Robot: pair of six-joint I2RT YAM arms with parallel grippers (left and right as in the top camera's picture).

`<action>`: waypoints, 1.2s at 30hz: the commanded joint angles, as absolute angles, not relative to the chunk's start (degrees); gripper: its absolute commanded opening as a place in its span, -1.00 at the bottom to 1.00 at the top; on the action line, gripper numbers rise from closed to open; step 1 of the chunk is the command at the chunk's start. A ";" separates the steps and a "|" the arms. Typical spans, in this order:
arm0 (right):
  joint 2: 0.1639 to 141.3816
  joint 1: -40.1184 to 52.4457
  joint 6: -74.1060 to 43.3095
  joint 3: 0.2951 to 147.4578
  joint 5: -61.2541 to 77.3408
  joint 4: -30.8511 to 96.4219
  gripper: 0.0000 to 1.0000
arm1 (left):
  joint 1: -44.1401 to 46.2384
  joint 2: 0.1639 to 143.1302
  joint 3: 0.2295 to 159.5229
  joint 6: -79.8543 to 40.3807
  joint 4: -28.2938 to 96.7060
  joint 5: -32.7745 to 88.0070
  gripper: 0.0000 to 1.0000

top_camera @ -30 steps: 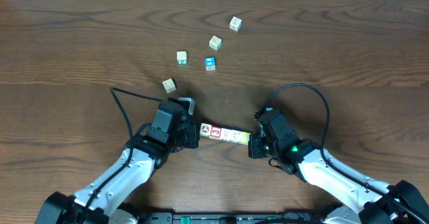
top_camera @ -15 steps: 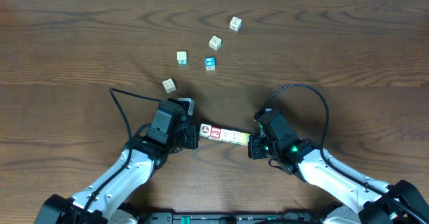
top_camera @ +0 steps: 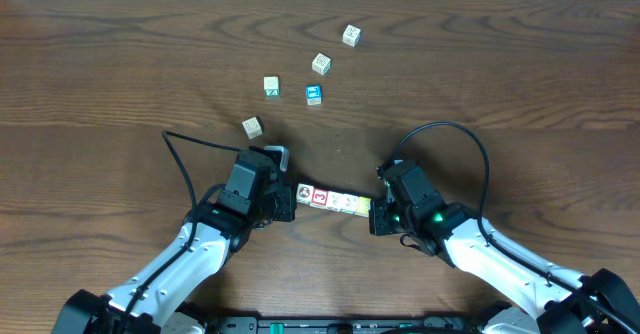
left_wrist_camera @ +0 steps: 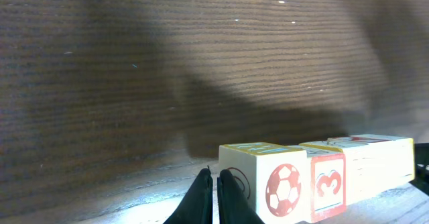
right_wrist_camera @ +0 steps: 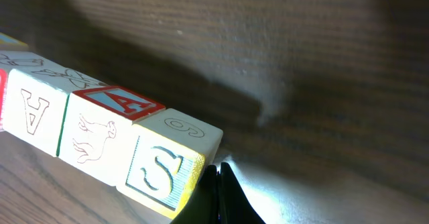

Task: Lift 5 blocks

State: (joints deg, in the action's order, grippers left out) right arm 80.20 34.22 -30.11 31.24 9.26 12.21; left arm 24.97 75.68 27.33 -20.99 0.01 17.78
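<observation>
Several blocks [top_camera: 335, 201] lie end to end in a short row between my two grippers. The left gripper [top_camera: 292, 202] is shut, with its closed fingertips [left_wrist_camera: 216, 178] against the end cube that bears a red football picture [left_wrist_camera: 278, 187]; a red "3" cube [left_wrist_camera: 326, 184] follows it. My right gripper [top_camera: 374, 214] is also shut, its tips [right_wrist_camera: 218, 172] pressed on the yellow-edged "S" cube [right_wrist_camera: 164, 167] at the other end. Nothing sits between either pair of fingers. Whether the row is off the table cannot be told.
Loose cubes lie further back: a tan one [top_camera: 253, 127], a green-marked one [top_camera: 271, 86], a blue one [top_camera: 314, 94], and two pale ones [top_camera: 320, 64] [top_camera: 350, 35]. Black cables loop beside each arm [top_camera: 185, 159] [top_camera: 470, 139].
The row and both grippers have shifted very slightly to the left and up in the overhead view. Both grippers stay shut.
</observation>
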 commanded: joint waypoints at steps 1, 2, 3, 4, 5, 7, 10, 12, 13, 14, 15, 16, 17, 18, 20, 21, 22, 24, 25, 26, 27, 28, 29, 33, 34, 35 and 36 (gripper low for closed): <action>79.92 36.53 -27.53 36.71 18.39 10.76 -0.97 | 26.72 75.20 27.77 -21.34 -0.49 26.35 -0.86; 79.92 36.53 -27.53 37.04 18.24 11.07 -0.97 | 26.72 75.20 27.77 -21.32 -0.49 26.35 -0.86; 79.92 36.53 -27.49 37.36 18.11 11.33 -0.98 | 26.72 75.20 27.77 -21.34 -0.49 26.35 -0.85; 79.92 36.53 -27.27 37.58 18.04 11.46 -0.97 | 26.72 75.20 27.77 -21.34 -0.49 26.35 -0.86; 79.92 36.53 -27.14 37.74 18.04 11.55 -0.97 | 26.72 75.20 27.77 -21.34 -0.49 26.35 -0.86; 79.92 36.53 -27.11 37.82 18.00 11.55 -0.97 | 26.72 75.20 27.77 -21.34 -0.51 26.35 -0.85; 79.94 36.53 -27.14 37.82 18.00 11.77 -0.97 | 26.72 75.18 27.92 -21.34 -0.49 26.35 -0.86; 79.92 36.53 -27.14 37.82 18.00 11.77 -0.98 | 26.72 75.13 28.21 -21.34 -0.47 26.37 -0.86; 79.92 36.53 -27.14 37.82 18.00 11.75 -0.97 | 26.72 75.09 28.38 -21.34 -0.45 26.37 -0.86; 79.92 36.53 -27.14 37.82 18.00 11.73 -0.98 | 26.72 75.09 28.60 -21.34 -0.47 26.37 -0.86; 79.92 36.53 -27.14 37.85 17.87 11.73 -0.98 | 26.72 75.09 28.75 -21.34 -0.43 26.37 -0.86; 79.92 36.53 -27.14 37.82 17.85 11.73 -0.98 | 26.72 75.09 28.86 -21.34 -0.45 26.37 -0.86; 79.92 36.53 -27.14 37.82 17.87 11.75 -0.97 | 26.72 75.09 28.93 -21.34 -0.47 26.37 -0.86; 79.92 36.53 -27.14 37.82 17.87 11.77 -0.98 | 26.72 75.09 29.02 -21.34 -0.45 26.37 -0.86; 79.92 36.53 -27.16 37.85 17.85 11.77 -0.97 | 26.72 75.09 29.02 -21.37 -0.45 26.37 -0.86; 79.92 36.53 -27.20 37.85 17.87 11.75 -0.97 | 26.72 75.09 29.02 -21.37 -0.43 26.37 -0.86; 79.92 36.51 -28.03 38.00 17.76 11.79 -0.97 | 26.72 75.09 29.02 -21.37 -0.30 26.37 -0.85; 79.92 36.53 -29.58 38.33 16.91 12.14 -0.97 | 26.72 75.09 29.02 -21.61 -0.27 26.35 -0.85; 79.92 36.53 -29.76 38.61 16.73 12.45 -0.97 | 26.72 75.09 29.02 -21.65 -0.30 26.37 -0.86; 79.92 36.53 -29.76 38.72 16.71 12.49 -0.98 | 26.72 75.09 29.02 -21.76 -0.30 26.35 -0.85; 79.92 36.53 -29.78 38.83 16.73 12.51 -0.98 | 26.72 75.09 29.02 -21.76 -0.30 26.35 -0.86; 79.92 36.53 -30.09 38.96 16.58 12.69 -0.98 | 26.72 75.09 29.02 -21.76 -0.27 26.35 -0.86; 79.92 36.53 -30.61 39.05 16.25 12.95 -0.97 | 26.72 75.09 29.02 -21.76 -0.30 26.35 -0.86; 79.92 36.53 -31.53 39.22 15.25 13.28 -0.97 | 26.72 75.09 29.02 -21.76 -0.30 26.35 -0.86; 79.92 36.53 -31.51 39.22 15.27 13.30 -0.97 | 26.72 75.09 29.02 -21.76 -0.30 26.35 -0.86; 79.92 36.53 -31.51 39.22 15.27 13.34 -0.97 | 26.72 75.09 29.02 -21.76 -0.30 26.35 -0.85; 79.92 36.53 -31.51 39.22 15.27 13.52 -0.97 | 26.72 75.09 29.02 -21.76 -0.30 26.37 -0.86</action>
State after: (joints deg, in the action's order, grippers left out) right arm 80.20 34.22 -30.57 36.49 5.50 14.98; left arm 24.91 75.68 27.33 -21.21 1.13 16.56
